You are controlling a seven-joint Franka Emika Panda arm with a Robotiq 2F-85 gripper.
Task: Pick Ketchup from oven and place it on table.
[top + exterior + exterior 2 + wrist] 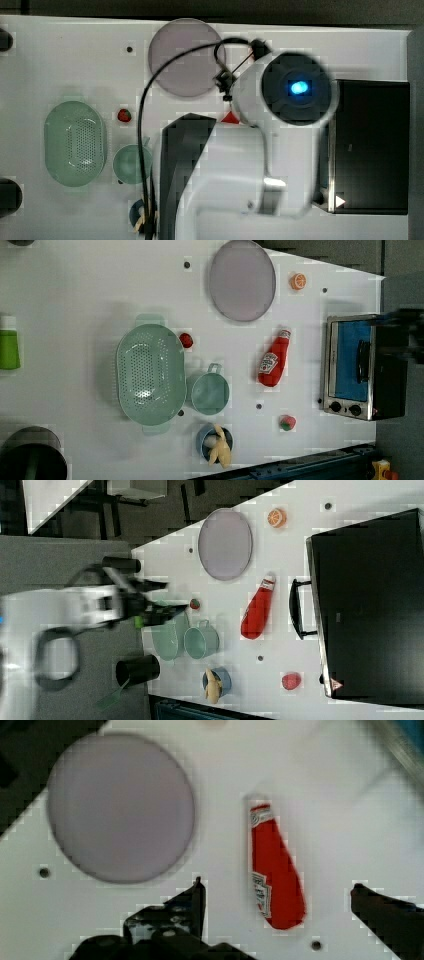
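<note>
White and dotted with small dark bolt holes, the table [75,295] carried a spread of kitchen props as the robot arm hung above it. The ketchup [273,363] lay flat on the tabletop, outside the oven [357,366], between the oven's blue glass door and a small teal cup [210,391] in the left view. Its white cap pointed past the round lilac plate [242,280], which sat near but apart from it.

The gripper [277,910] was spread wide and held nothing; in the wrist view its two dark fingers [185,912] stood on either side of the bottle's base, raised clear of it. In the right view the gripper appeared over the table's edge by the green colander [150,372].

A strawberry [186,340] lay just beside the colander. An orange slice [298,281] sat at the plate's far side, and a blue cup holding a banana [219,442] stood near the table's edge. A second strawberry [287,422] lay close to the oven's knobs.
</note>
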